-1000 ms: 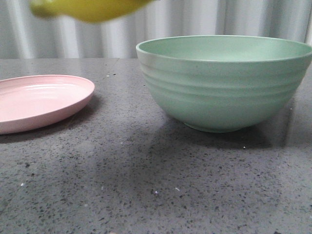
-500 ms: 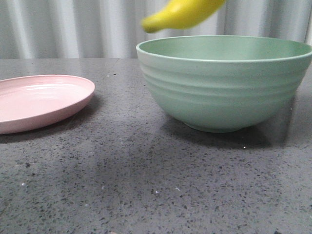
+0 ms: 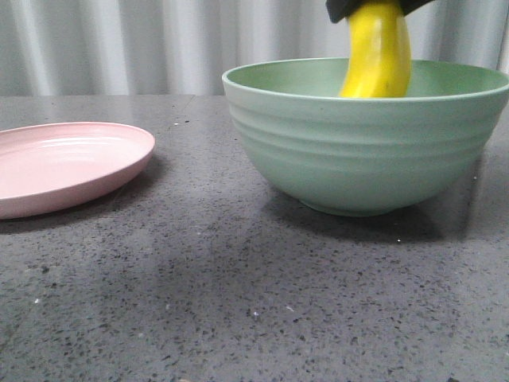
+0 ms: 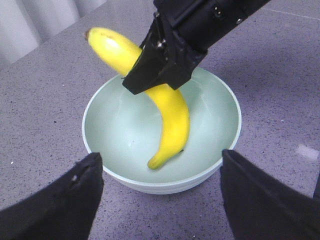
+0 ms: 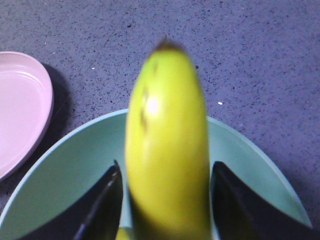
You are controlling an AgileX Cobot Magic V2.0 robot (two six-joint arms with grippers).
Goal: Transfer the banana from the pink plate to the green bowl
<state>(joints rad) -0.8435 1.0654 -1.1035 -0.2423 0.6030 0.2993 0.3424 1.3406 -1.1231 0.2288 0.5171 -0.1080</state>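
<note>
My right gripper (image 3: 370, 6) is shut on the yellow banana (image 3: 375, 56) and holds it nearly upright, its lower end down inside the mint-green bowl (image 3: 358, 151). In the left wrist view the black right gripper (image 4: 160, 65) clamps the banana (image 4: 172, 115) at mid-length, and its tip is close to the bowl's inner wall (image 4: 115, 125). In the right wrist view the banana (image 5: 167, 140) fills the gap between the fingers of that gripper (image 5: 165, 172), over the bowl (image 5: 60, 185). The pink plate (image 3: 64, 163) lies bare at the left. My left gripper (image 4: 160, 155) is open, above the bowl's near side.
The plate also shows in the right wrist view (image 5: 20, 105), beside the bowl. A dark speckled stone tabletop (image 3: 207, 302) runs between and in front of plate and bowl. A pale corrugated wall (image 3: 119, 48) stands behind.
The banana has travelled right from above the plate side to over the bowl. It has swung from lying level to nearly upright and come down into the bowl.
</note>
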